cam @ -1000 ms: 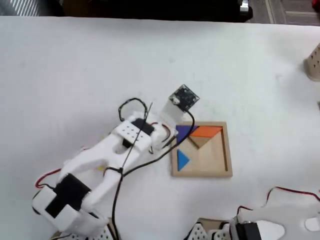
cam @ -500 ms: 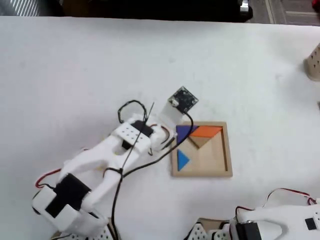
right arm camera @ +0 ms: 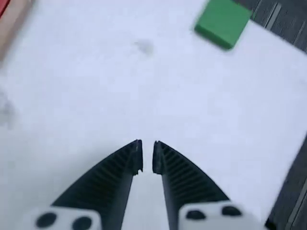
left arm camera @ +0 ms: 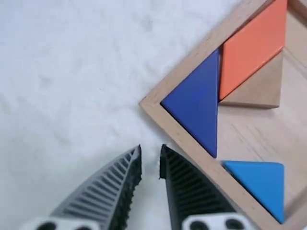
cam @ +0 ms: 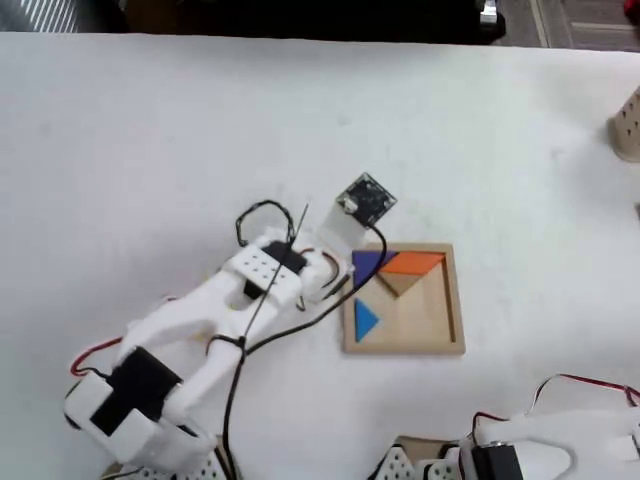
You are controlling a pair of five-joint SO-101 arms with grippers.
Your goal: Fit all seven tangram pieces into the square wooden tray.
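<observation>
One second on, your left pincer has hardly stirred. Its ribbed black jaws are all but closed and hold nothing, with the tips over the white table just short of the wooden tray's corner. Ahead of those tips, inside that corner, lies the dark blue triangle. The orange piece and a plain wood triangle lie beyond it, and the light blue triangle off to one side. The tray's count is unchanged, so I reckon four pieces remain. Your right arm has shifted along the table's near edge. The right pincer, likewise nearly closed and empty, faces a green piece well ahead. The pieces look flat, matte and crisp-edged, the tray pale and grained.
</observation>
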